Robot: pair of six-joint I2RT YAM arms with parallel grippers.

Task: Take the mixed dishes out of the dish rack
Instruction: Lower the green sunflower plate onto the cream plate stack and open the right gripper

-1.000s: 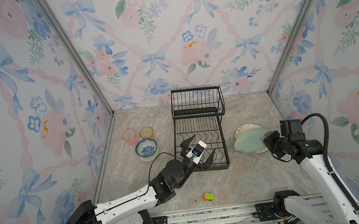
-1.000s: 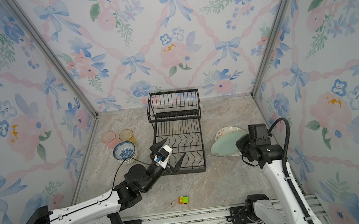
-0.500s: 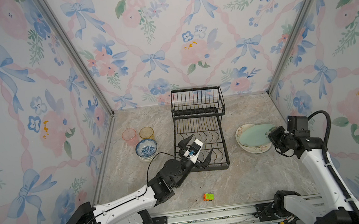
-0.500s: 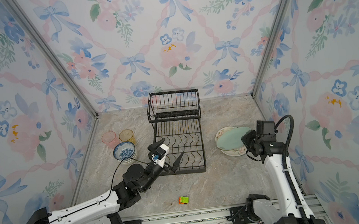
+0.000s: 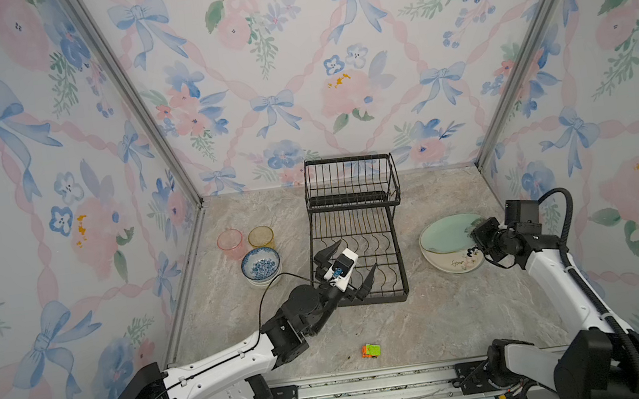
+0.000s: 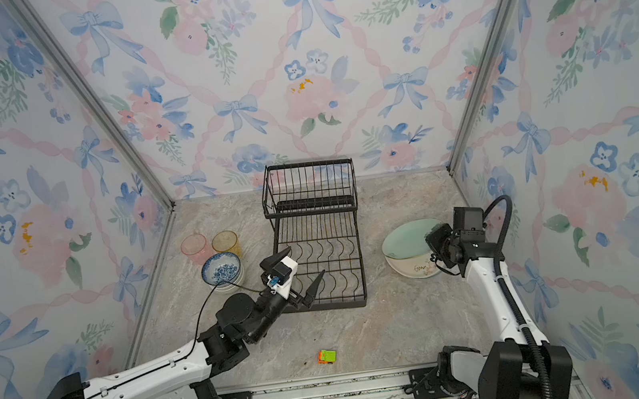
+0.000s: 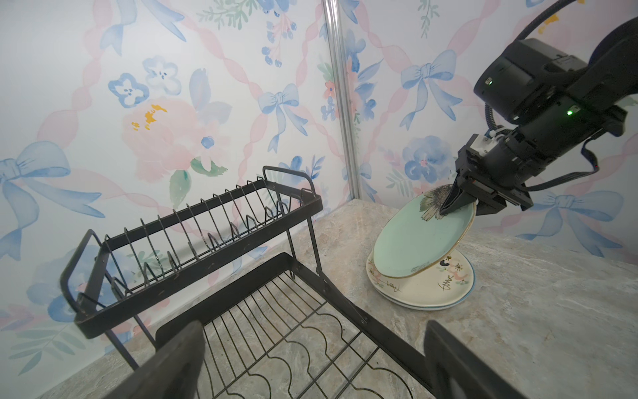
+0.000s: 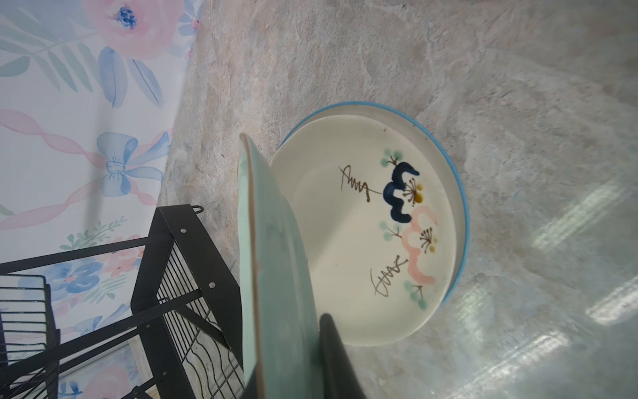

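R claw (image 5: 477,235) is clamped on the right rim of green plate (image 5: 445,234), right of rack (image 5: 354,206). Plate is tilted: gripped edge up, left edge down on cream plate (image 5: 455,264). Cream plate lies flat in a blue-rimmed plate (image 8: 461,193) on table (image 5: 450,317), near the right wall. A bare strip of table runs btw the stack's left edge and the rack's right edge, so they're apart.

L claw (image 5: 356,255) has jaws wide apart w/ nothing in them, over the near-left corner of the rack's lower tray. In its wrist view the tray's wire floor shows between the fingers. Can't tell if they touch the wire.

Left of rack & apart from it, pink tumbler (image 5: 230,241) & amber tumbler (image 5: 261,237) stand side by side, farther back and close to the left wall's foot. Just nearer, blue bowl (image 5: 260,263) sits nested in white bowl (image 5: 265,282).

The near stretch of table is wide & open. Toy block (image 5: 371,350) lies there, well apart from the rack's near edge & both claws.
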